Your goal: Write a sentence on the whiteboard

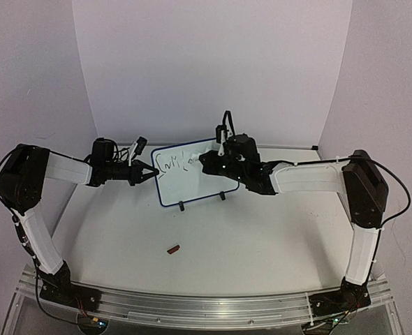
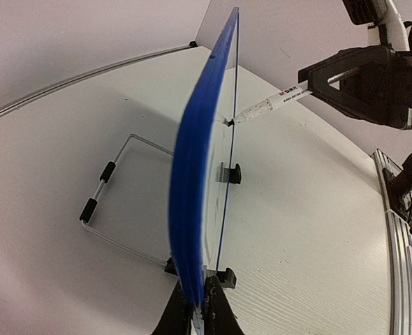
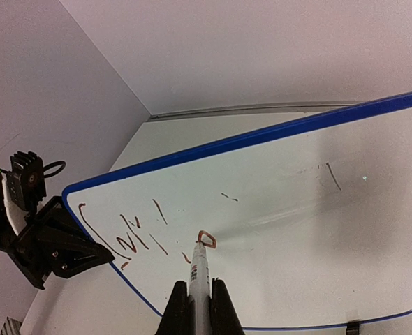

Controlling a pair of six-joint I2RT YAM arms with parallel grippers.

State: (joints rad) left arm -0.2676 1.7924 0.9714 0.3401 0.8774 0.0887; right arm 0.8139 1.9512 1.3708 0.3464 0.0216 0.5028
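The whiteboard (image 1: 192, 187) is stood on its feet (image 1: 181, 206) near the far edge of the table (image 1: 262, 237), about midway along it and leaning slightly back. Its left edge is pinched by the left gripper (image 1: 152, 174), the jaws being clenched on the blue frame (image 2: 190, 209). A marker (image 3: 200, 269) is grasped in the right gripper (image 1: 209, 162), and its tip is laid on the board at a small loop just right of the first scrawl of the sentence (image 3: 126, 237), in the board's upper left corner. For the stroke to be made well, only light pressure should be put through the tip, since a hard push is likely to tip the board back or slide it on the table. The left clamp should be kept firm and unmoved while letters are drawn. The marker is best held close to square with the surface, carried rightward along one level line, and lifted clear between letters so that no stray trails are left. Room should be kept below for a second line. A small reddish thing (image 1: 172, 248), perhaps the marker's cap though it is too small to tell, is seen lying nearer the arms, well apart from the board, and need not be disturbed.
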